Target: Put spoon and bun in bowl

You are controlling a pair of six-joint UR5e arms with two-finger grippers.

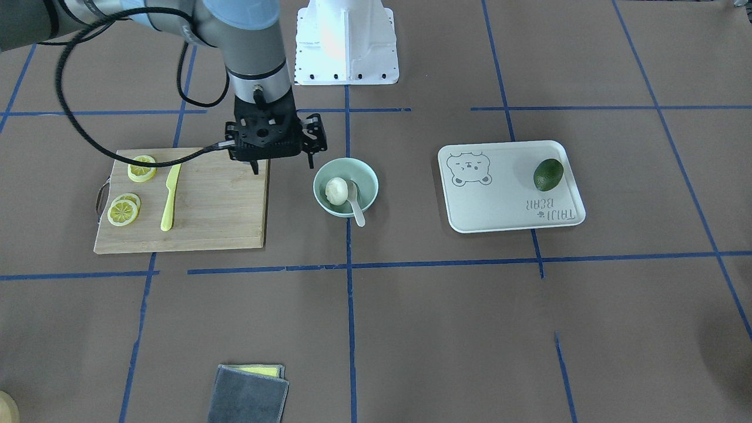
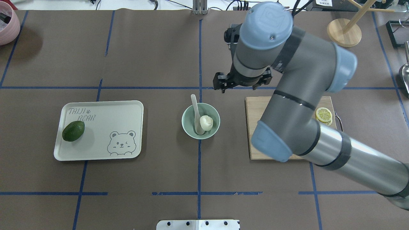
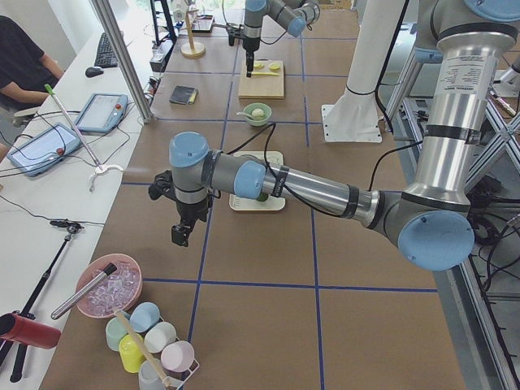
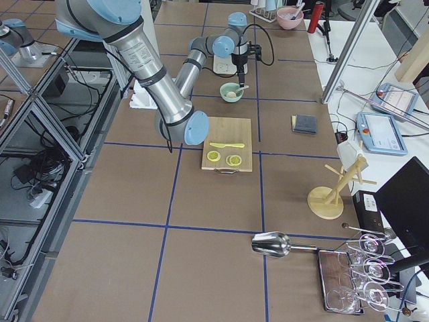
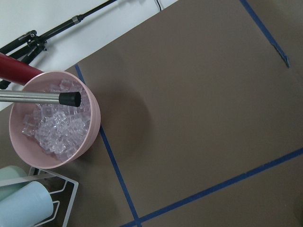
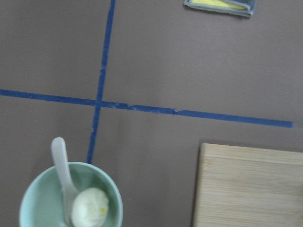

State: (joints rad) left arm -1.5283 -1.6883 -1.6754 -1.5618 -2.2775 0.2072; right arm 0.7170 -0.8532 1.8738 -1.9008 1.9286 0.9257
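Centrally on the brown worktop (image 1: 440, 329) sits the mint-green bowl (image 1: 364, 176), on the frame's middle line of blue tape in the front-facing view. The bun (image 1: 336, 191) lies inside it, in the left half of the bowl. The spoon (image 1: 356, 207) is in the bowl too: its scoop rests beside the bun, touching or nearly touching it, and its handle leans over the rim toward the bottom of the frame.

Up and to the left of the bowl hangs the right gripper (image 1: 282, 166), pointing down, its two fingers spread apart with nothing between them. It hovers over the gap between the bowl and the upper right corner of the wooden cutting board (image 1: 217, 217). On the left part of that board lie lemon slices (image 1: 124, 210) and a yellow plastic knife (image 1: 170, 197).

To the right of the bowl, well apart from it, is a pale tray (image 1: 505, 205) printed with a bear, and a dark green avocado (image 1: 548, 174) lies in its upper right corner. A folded grey cloth (image 1: 249, 395) lies at the bottom edge of the frame.

The left gripper (image 3: 180, 236) shows only in the side view, pointing down above bare worktop at centre left; it is spread open. Its wrist camera looks down on a pink bowl (image 5: 94, 118) of ice cubes at the left of that frame.
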